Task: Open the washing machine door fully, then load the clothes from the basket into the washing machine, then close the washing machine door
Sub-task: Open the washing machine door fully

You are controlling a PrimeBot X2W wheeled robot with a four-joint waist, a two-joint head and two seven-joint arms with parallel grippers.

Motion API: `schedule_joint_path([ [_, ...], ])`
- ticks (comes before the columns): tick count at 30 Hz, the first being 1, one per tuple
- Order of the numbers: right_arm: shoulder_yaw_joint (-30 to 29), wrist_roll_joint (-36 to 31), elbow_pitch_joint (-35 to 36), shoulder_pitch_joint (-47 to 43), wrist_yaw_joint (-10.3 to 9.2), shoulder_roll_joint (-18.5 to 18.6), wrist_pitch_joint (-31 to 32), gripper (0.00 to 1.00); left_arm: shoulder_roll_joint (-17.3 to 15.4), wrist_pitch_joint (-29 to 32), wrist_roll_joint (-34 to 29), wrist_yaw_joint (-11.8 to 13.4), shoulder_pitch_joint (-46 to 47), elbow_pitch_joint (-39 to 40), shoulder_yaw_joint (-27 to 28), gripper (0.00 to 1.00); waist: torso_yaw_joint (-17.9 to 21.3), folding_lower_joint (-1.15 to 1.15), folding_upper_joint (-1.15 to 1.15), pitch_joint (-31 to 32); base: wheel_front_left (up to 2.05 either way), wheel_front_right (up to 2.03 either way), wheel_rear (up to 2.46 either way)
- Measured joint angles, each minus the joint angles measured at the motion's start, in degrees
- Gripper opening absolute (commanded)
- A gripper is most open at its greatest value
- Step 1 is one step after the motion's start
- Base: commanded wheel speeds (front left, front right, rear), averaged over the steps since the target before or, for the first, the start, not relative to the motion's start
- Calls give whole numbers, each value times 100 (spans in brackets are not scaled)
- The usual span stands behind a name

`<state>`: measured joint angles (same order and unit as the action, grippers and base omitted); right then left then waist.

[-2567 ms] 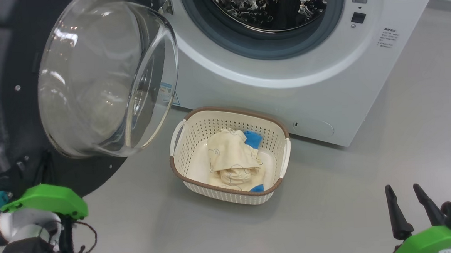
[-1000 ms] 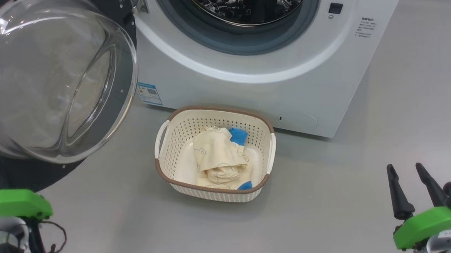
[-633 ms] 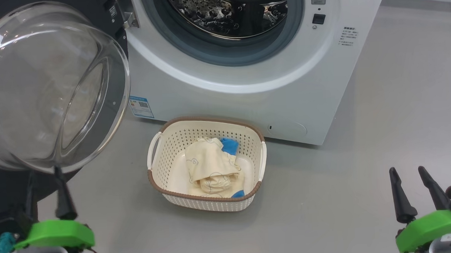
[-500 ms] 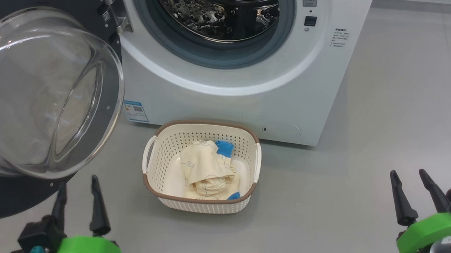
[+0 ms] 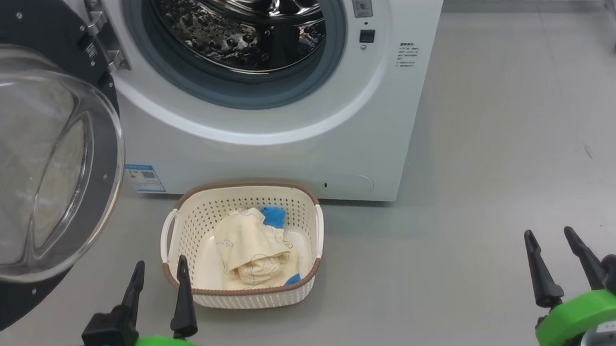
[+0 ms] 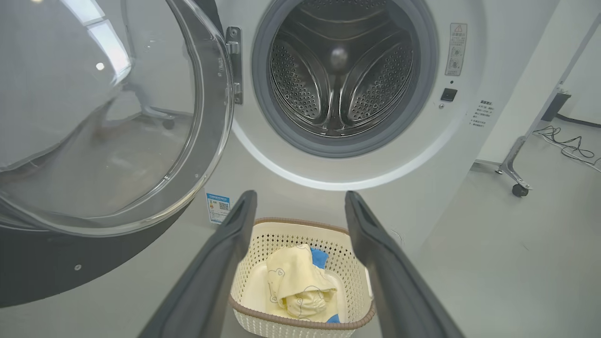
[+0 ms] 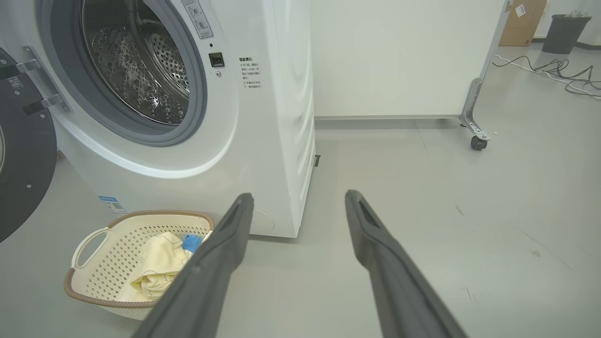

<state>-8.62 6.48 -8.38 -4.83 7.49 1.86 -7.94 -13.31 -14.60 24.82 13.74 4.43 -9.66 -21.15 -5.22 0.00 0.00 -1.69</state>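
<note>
**Grey floor (image 5: 495, 131): washing machine door (image 5: 28, 161) open, basket (image 5: 251, 300) loaded**

In the basket: clothes (image 5: 248, 247), pale yellow heap over blue bits. Basket sits on the floor just in front of the washing machine (image 5: 286, 158), below its steel drum (image 5: 237, 24). Door swung wide to the left, glass bowl facing out. Both claws spread, holding nothing: left claw (image 5: 161, 261) just beside the basket's near-left corner, right claw (image 5: 548, 231) well apart to the right.

The washing machine (image 5: 280, 153), white with a steel drum and grey gasket, has the washing machine door (image 5: 33, 166) hanging wide open on its hinge, the clear glass bowl bulging out. Just in front sits the basket (image 5: 251, 301), cream with a brown rim. It holds the clothes (image 5: 248, 247), crumpled pale yellow garments with blue pieces.
</note>
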Motion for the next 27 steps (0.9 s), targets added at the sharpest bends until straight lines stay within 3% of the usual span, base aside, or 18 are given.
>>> schedule_joint_path([
  [11, 80, -53, 176, -214, 0, 0, 74, 100, 88, 0, -134, -120, -1, -321, 44, 100, 442, 0, 0, 189, 0, 0, 0],
  [27, 125, -52, 219, -319, 0, 0, 119, 100, 227, 0, -334, -318, -1, -489, 64, 100, 455, 0, 0, 186, 0, 0, 0],
])
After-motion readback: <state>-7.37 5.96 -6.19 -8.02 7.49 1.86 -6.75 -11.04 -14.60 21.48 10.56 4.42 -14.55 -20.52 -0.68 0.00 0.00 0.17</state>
